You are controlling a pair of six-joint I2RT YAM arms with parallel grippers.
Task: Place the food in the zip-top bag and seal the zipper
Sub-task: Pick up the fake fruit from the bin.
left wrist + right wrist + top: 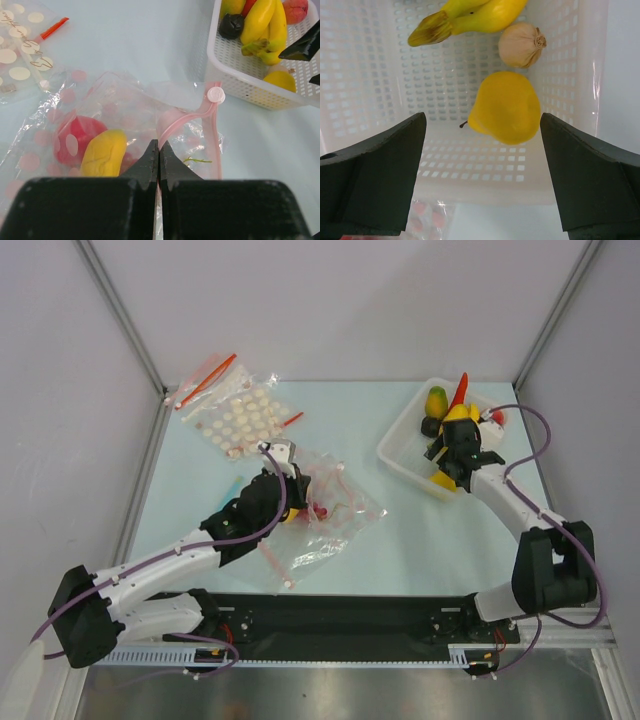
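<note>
White basket [405, 440], white-dotted bag [240, 420], pale table [400, 550].
The basket sits directly beneath the right gripper [482, 117]; the clear bag with its red strip lies flat on the table, ahead and left of the left gripper [159, 147].

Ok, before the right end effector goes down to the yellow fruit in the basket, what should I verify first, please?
1. The right end effector is open: ok, its fingers stand wide apart.
2. The yellow fruit lies between those fingers: ok, though off centre.
3. Free room around the fruit: cannot tell. The garlic lies close behind it, and the basket wall is near.
4. The left end effector holds the zipper: ok, it is shut on the pink strip.
5. The zip-top bag has its mouth open enough to take the fruit: cannot tell.
</note>
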